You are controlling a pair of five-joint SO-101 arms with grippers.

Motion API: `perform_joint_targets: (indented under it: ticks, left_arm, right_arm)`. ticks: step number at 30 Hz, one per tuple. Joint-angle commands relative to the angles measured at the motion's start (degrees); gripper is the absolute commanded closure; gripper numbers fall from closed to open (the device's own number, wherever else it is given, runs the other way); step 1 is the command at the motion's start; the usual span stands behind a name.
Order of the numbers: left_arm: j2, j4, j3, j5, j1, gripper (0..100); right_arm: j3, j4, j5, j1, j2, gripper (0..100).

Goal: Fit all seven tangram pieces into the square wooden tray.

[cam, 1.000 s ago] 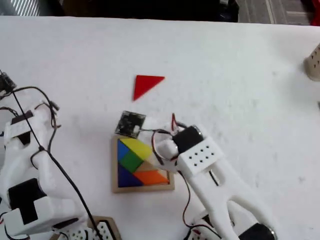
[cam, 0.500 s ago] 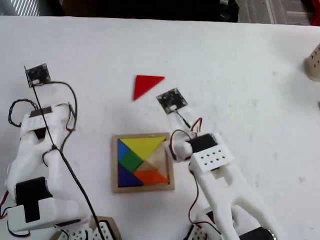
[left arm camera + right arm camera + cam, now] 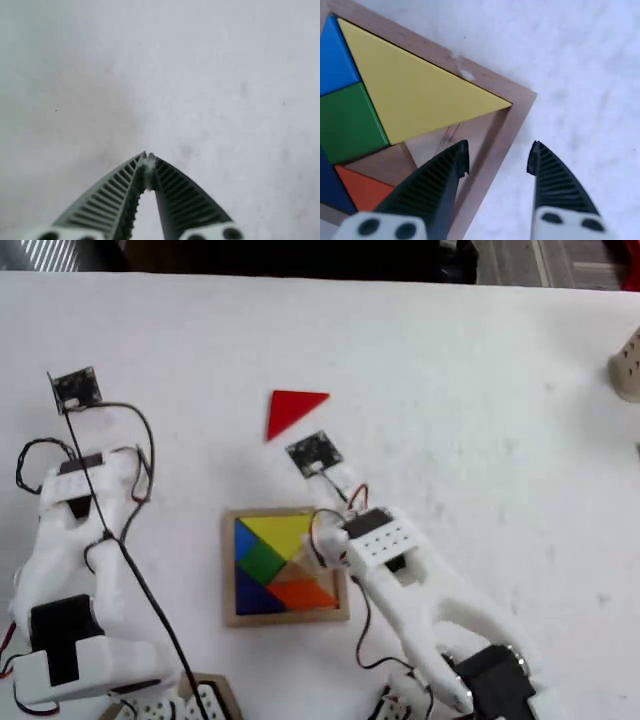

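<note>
The square wooden tray [image 3: 286,617] lies near the table's front, between the arms. It holds a large yellow triangle [image 3: 283,532] [image 3: 415,95], a green square [image 3: 262,560] [image 3: 345,120], blue pieces [image 3: 244,538] [image 3: 335,60] and an orange piece [image 3: 303,593] [image 3: 362,192]. Bare wood [image 3: 445,140] shows by its right wall. A red triangle [image 3: 295,408] lies on the table beyond the tray. My right gripper [image 3: 497,152] is open astride the tray's right wall near the far corner, holding nothing. My left gripper [image 3: 148,161] is shut and empty over bare white table.
The left arm [image 3: 70,540] stands at the table's left with black cables looping around it. The right arm [image 3: 400,570] rises beside the tray's right edge. A pale perforated object [image 3: 627,365] sits at the far right. The left arm's brown-edged base pokes in at the front.
The right arm left the tray's far edge, swung right, then came back to the tray's right wall. The left arm stretched away from the front, then held still. The red triangle stayed put.
</note>
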Motion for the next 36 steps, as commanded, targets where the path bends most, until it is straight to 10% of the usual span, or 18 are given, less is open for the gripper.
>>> perform_joint_targets:
  ticks: [1, 17, 25, 36]
  left_arm:
    - [-0.8, 0.3, -1.1, -0.5, 0.8, 98]
    - [-0.8, 0.3, -1.0, -0.6, 0.5, 98]
    - [-0.8, 0.3, -1.0, -0.6, 0.5, 98]
    - [-0.8, 0.2, -1.1, -0.6, 0.5, 98]
  right_arm:
    - [-3.2, 0.5, -0.5, -0.6, 0.8, 80.4]
    - [-22.9, 12.2, -3.5, 0.3, 21.8, 80.5]
    - [-31.1, 17.4, -5.1, 0.7, 29.0, 96.4]
    - [-32.4, 17.5, -19.3, 2.1, 29.1, 97.2]
